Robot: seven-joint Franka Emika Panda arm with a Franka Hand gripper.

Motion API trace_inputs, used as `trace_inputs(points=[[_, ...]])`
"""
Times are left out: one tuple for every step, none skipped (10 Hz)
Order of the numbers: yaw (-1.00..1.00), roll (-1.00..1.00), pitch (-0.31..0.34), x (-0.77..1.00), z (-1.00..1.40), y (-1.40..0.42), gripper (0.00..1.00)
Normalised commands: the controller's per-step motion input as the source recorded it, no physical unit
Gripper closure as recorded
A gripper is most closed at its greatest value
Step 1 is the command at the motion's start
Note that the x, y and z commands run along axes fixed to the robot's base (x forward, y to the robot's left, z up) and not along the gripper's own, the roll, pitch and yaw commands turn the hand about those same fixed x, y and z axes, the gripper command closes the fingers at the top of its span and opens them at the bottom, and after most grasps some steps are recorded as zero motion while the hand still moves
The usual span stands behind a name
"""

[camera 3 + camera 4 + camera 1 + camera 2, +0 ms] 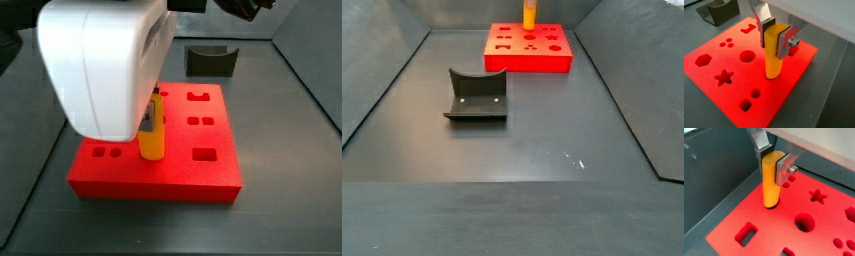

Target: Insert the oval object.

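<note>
The oval object, a long orange-yellow peg, hangs upright between the fingers of my gripper, which is shut on its upper end. It shows in both wrist views, the peg and the gripper alike. Its lower tip is at the top face of the red block, near one edge; I cannot tell whether it touches. In a side view the peg stands under the white gripper body on the red block. In a side view the peg is far back above the block.
The red block has several shaped holes: a star, a hexagon, a round one. The dark grey curved holder stands on the dark floor, apart from the block; it also shows behind the block. Grey walls enclose the floor.
</note>
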Motion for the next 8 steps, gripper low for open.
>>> trace_inputs(points=[[0.0, 0.0, 0.01, 0.03, -0.14, 0.14, 1.0], [0.0, 0.0, 0.0, 0.0, -0.15, 0.01, 1.0], [0.0, 0.11, 0.0, 0.0, -0.19, -0.05, 1.0], [0.0, 0.18, 0.0, -0.11, -0.17, -0.14, 1.0], [0.0, 0.16, 0.0, -0.13, -0.12, -0.2, 1.0], [0.01, 0.1, 0.0, -0.08, -0.08, -0.15, 1.0], [0.07, 0.03, -0.003, 0.0, -0.08, -0.07, 1.0], [0.11, 0.13, 0.0, 0.07, -0.11, -0.01, 1.0]])
